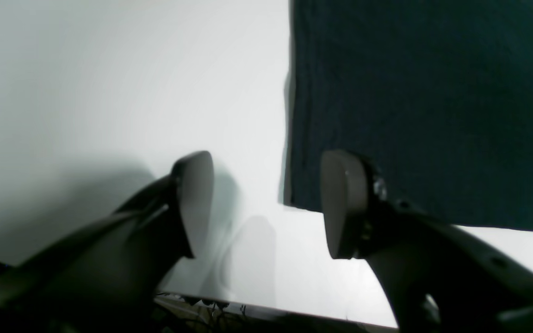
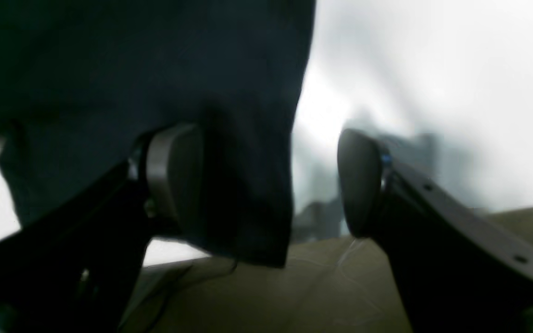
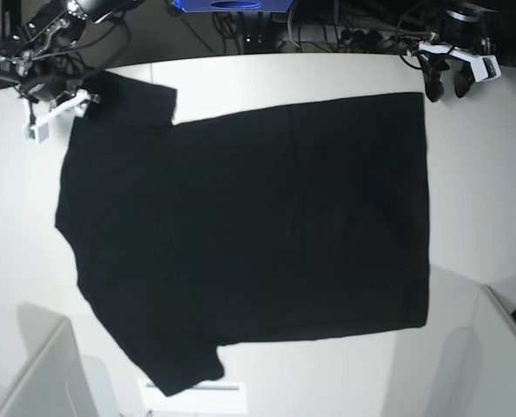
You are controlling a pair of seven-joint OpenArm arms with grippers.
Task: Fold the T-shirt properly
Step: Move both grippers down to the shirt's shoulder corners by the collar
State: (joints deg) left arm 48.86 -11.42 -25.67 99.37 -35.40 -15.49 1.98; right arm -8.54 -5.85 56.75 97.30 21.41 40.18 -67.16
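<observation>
The black T-shirt [image 3: 241, 217] lies spread across the white table [image 3: 484, 200], both sleeves out on one side, so the folding looks hardly begun and every main fold remains. At its near edge, the left gripper [image 1: 266, 203] and right gripper [image 2: 269, 185] stand spread, gripping nothing.

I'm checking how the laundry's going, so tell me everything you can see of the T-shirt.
The T-shirt is black cloth, plain on the side facing up, with no print showing. It lies spread wide on the white table, lightly creased. One sleeve sticks out at the end away from the arms; another part reaches towards the right gripper, whose open fingers stand around its edge. The left gripper is open near a corner. It doesn't touch the shirt; whether the right one does, I can't tell.
</observation>
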